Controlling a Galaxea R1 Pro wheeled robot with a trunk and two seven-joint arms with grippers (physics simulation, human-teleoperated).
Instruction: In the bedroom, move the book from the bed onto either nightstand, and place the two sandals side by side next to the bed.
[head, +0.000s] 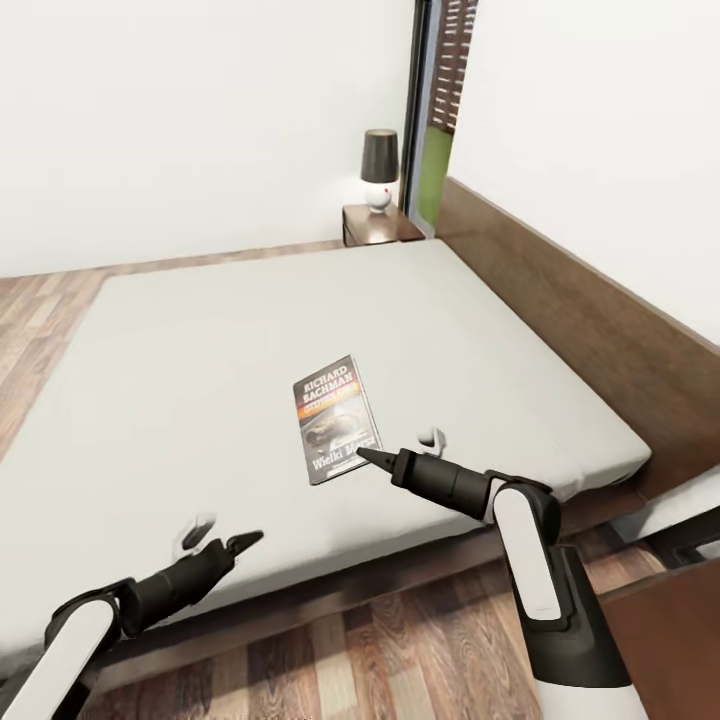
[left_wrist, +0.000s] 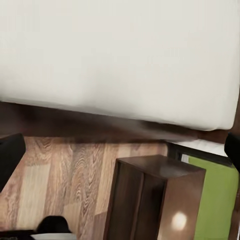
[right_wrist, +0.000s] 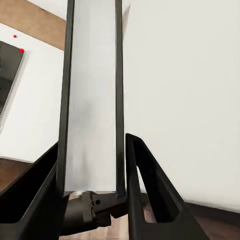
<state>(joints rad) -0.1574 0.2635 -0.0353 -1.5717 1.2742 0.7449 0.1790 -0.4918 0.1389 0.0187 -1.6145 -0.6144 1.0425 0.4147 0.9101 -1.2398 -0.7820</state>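
The book (head: 337, 418) is held up over the bed (head: 200, 360) in the right pincer. Right pincer (head: 362, 456) sits at the book's 5 o'clock corner, fingers closed on it. Left pincer (head: 245, 541) hovers at 7 o'clock, empty, open. Nightstand (head: 380, 224) with lamp (head: 379, 168) stands at 12 o'clock.

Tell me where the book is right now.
In the head view, the book is held above the bed in the right gripper.
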